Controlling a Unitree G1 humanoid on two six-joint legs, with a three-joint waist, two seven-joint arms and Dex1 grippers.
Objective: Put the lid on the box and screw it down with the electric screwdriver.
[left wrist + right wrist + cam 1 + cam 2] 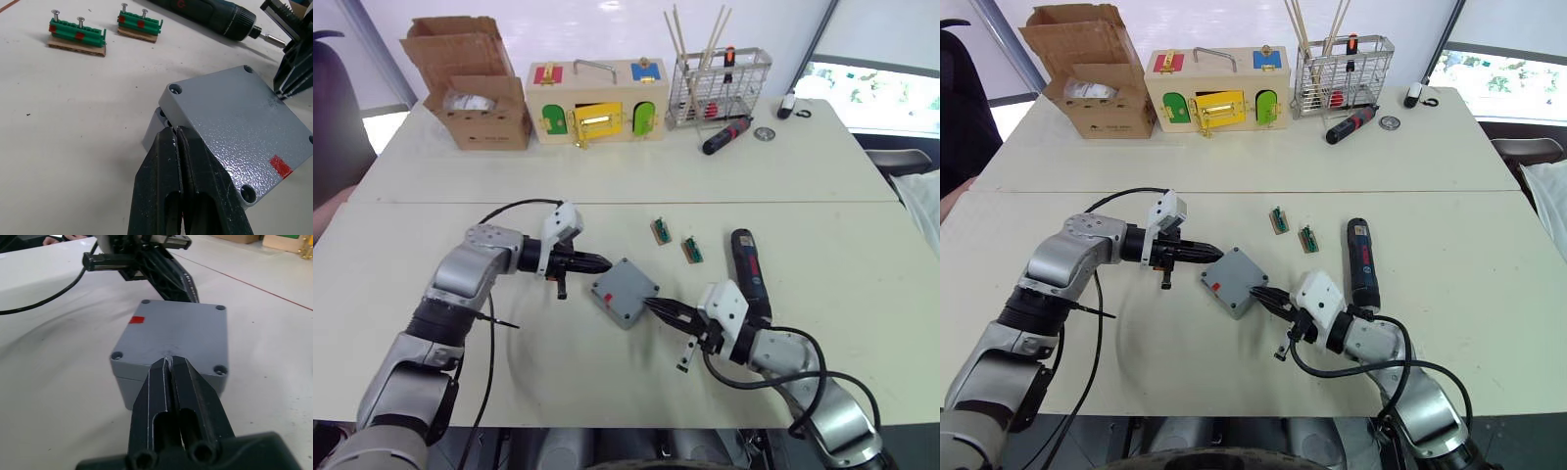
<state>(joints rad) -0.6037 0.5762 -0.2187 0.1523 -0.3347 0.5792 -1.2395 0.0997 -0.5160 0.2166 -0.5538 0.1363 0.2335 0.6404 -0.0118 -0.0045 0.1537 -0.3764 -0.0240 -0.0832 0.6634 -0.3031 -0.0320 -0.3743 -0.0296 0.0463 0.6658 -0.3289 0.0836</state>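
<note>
At mid-surface [460, 392] the left pincer [604, 264], fingers pressed together, touches the lid [626, 291] at its ten o'clock corner; the lid sits on the box [166, 379], the right pincer [658, 308] likewise closed at its four o'clock edge, the electric screwdriver [748, 274] lying at three o'clock

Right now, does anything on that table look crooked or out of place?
Mostly tidy. The grey lid sits on the box but slightly askew: one corner overhangs the box wall. Both claws, left and right, are shut and press at opposite edges. Its corner holes look empty.
</note>
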